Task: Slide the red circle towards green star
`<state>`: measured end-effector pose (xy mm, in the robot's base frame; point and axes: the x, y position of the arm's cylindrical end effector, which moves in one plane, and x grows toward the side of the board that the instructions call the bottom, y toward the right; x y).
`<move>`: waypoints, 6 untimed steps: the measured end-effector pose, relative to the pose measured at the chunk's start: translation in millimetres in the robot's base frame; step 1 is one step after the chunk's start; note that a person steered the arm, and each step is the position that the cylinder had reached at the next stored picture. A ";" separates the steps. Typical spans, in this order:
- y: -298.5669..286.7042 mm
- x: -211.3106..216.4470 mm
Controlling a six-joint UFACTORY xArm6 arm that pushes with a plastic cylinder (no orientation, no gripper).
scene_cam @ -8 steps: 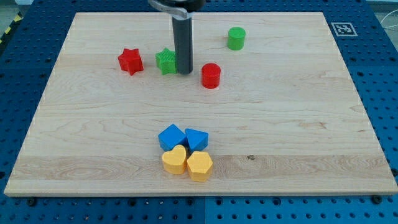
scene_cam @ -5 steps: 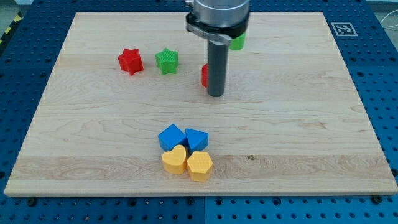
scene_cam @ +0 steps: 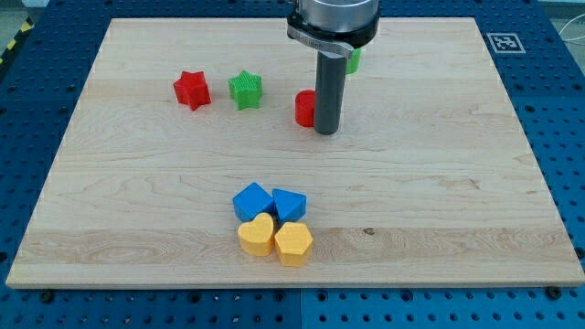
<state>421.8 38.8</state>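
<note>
The red circle [scene_cam: 304, 109] sits on the wooden board, partly hidden behind my rod. My tip [scene_cam: 326, 132] rests on the board just to the right of the red circle, touching or nearly touching its right side. The green star [scene_cam: 245, 90] lies to the left of the red circle, with a gap between them.
A red star [scene_cam: 192, 90] lies left of the green star. A green circle [scene_cam: 353, 60] is mostly hidden behind the rod near the view's top. Two blue blocks [scene_cam: 252, 201] [scene_cam: 289, 205] and two yellow blocks [scene_cam: 257, 235] [scene_cam: 293, 243] cluster near the view's bottom.
My tip moved from beside the green star, across to the right of the red circle. The red circle has shifted slightly toward the back; the other blocks have not visibly moved.
</note>
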 end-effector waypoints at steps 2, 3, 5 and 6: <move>0.0 -19.2; 0.0 -5.2; -13.7 10.6; -13.7 3.9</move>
<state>425.7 25.1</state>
